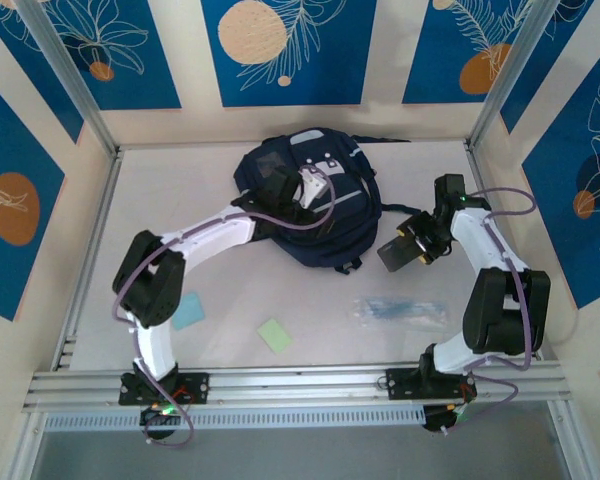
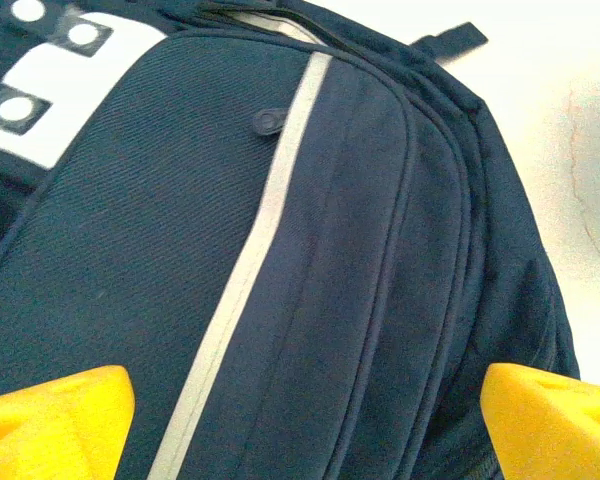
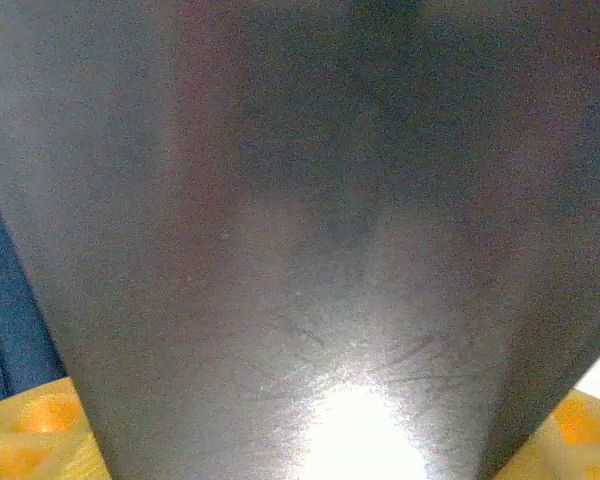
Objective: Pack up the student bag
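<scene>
The big navy-blue fabric student bag [image 1: 330, 235] lies at the white table's [image 1: 230, 340] back-centre, and the left gripper [image 2: 300, 420] hangs right over its front, yellow fingers [image 2: 50, 420] spread wide, nothing between them. Beside the bag's right edge the right gripper [image 1: 410, 247] clamps a dark grey flat glossy slab [image 3: 280, 200] (glare on its face). Nearer the arms lie a clear plastic packet [image 1: 400, 310], a green paper square [image 1: 275, 335] and a teal card [image 1: 188, 310].

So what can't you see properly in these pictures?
Top view: the bag's middle, hidden under the left gripper.
Right wrist view: what the dark slab in the right gripper is; too close, blurred, glare.
Top view: what's in the clear pouch; too small.
Left wrist view: most of the bag, cut off by the edges.
</scene>
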{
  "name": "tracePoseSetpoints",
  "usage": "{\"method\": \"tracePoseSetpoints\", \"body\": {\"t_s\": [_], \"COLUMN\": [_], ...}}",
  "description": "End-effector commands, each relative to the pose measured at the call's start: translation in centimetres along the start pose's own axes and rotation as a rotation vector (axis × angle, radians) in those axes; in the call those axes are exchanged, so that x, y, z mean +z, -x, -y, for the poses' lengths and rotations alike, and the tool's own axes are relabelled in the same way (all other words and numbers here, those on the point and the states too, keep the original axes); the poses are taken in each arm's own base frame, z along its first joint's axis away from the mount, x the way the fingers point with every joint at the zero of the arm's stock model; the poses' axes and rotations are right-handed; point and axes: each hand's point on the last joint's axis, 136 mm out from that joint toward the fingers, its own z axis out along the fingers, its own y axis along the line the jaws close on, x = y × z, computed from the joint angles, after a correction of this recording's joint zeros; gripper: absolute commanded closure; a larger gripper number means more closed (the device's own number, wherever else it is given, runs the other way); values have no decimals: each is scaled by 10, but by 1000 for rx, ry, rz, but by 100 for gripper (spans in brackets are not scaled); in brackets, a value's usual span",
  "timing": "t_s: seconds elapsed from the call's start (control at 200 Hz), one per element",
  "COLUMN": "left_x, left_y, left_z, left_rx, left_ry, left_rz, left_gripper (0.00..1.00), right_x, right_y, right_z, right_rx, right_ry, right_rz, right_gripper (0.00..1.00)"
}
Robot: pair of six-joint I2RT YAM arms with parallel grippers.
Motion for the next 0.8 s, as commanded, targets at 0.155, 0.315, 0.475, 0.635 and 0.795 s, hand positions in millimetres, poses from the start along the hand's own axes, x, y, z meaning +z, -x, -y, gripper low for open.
{"method": "tracePoseSetpoints", "body": {"t_s": [0.155, 0.315, 0.475, 0.635, 0.795], "left_x": [45, 75, 92, 81, 32], "left_y": [-25, -54, -74, -57, 10], "left_z": [0, -23, -43, -33, -34], "left_rx": [109, 126, 125, 37, -226], "left_ry": [-21, 76, 163, 76, -83], "left_rz": [-141, -269, -350, -302, -119], "left_gripper": [11, 8, 38, 100, 100], "right_x": [-22, -30, -35, -38, -41], "right_y": [-23, -23, -24, -28, -37], "right_z": [-1, 1, -5, -16, -32], "right_rx": [-144, -154, -173, -217, -280], "right_ry": [92, 99, 128, 181, 244], "right_rz": [7, 38, 38, 30, 11], "right_gripper": [49, 48, 49, 50, 50]}}
